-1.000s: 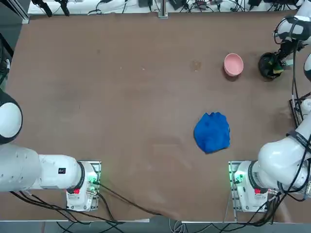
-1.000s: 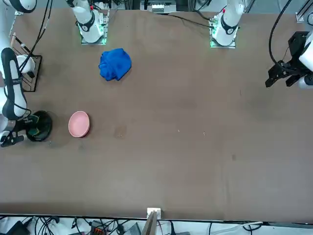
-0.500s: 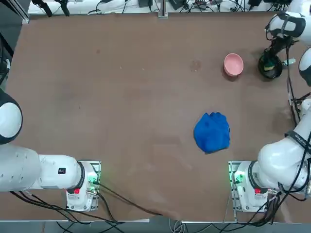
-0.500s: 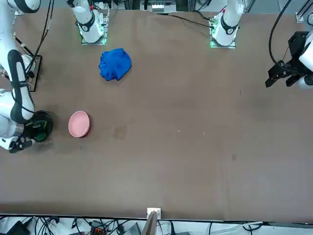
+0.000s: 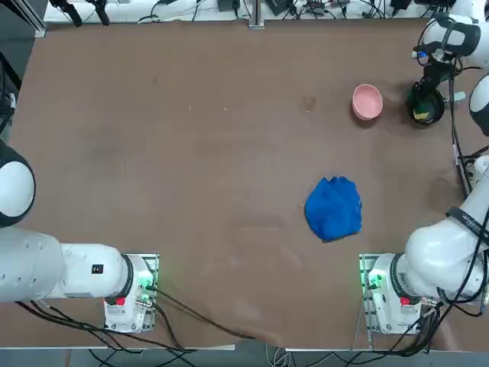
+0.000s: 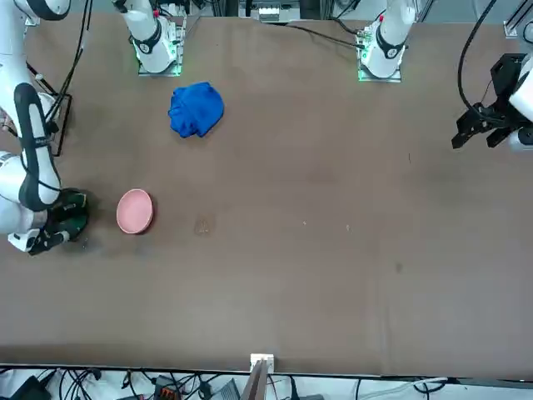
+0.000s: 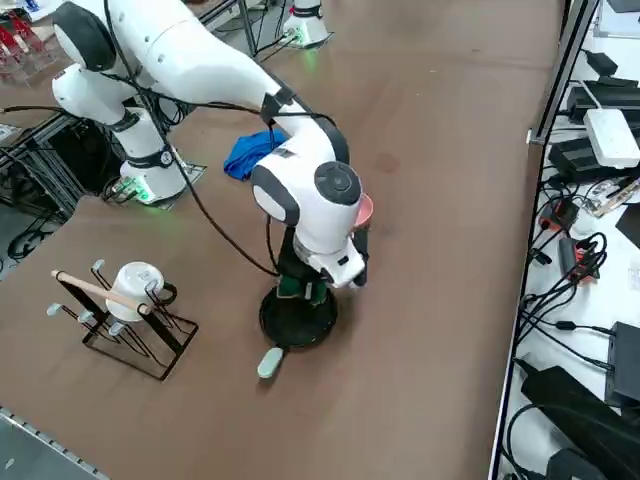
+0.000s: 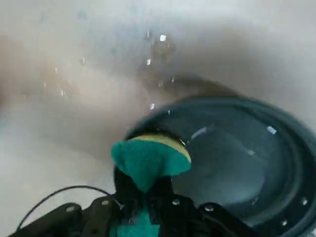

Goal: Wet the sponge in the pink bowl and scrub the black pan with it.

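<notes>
Since we go left to right in the top view: blue cloth [image 5: 333,208] mid-surface, pink bowl [image 5: 367,101] further back, then black pan [image 5: 425,105] just beside it. Our right gripper [image 8: 143,200] sits over the pan, fingers clamped on the sponge [image 8: 150,159], which pokes out above the pan's floor. We judge the sponge light, soft and likely slippery when wet, so pinch its middle. The pan looks light; its pale handle [image 7: 270,362] is free, so hard scrubbing could slide it.

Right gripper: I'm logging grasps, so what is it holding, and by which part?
The right gripper holds the sponge, pinched at its middle, with the green and yellow end sticking out over the black pan.
</notes>
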